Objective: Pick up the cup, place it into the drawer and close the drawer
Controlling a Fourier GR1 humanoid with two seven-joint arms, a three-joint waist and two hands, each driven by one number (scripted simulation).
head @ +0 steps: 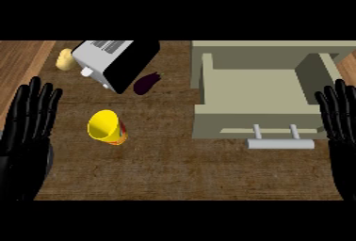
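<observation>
Nothing is grasped yet, so I judge the task to be at its very start, with the pick-up of the cup yet to begin. Nearest, at the counter's front corners, two hands rest: the left hand [28,127] at the front left corner and the right hand [341,117] along the right edge, both with fingers straight, pointing up, slightly apart and holding nothing.

One yellow cup [106,127] stands on the counter [181,174] left of centre, its mouth tilted toward the viewer, just beside the left hand yet not touching it. One drawer [250,94] stands pulled open on the right side, its handle [281,143] at the front and its inside bare.

The next move, I judge, calls for a hand to reach the cup and curl round its side; the left one is nearer. Then the cup must be carried across to the open drawer.

Toward the far edge lie one toaster [115,61], one dark eggplant [146,83] beside it, and one pale yellowish item [65,59] at the far left corner.
</observation>
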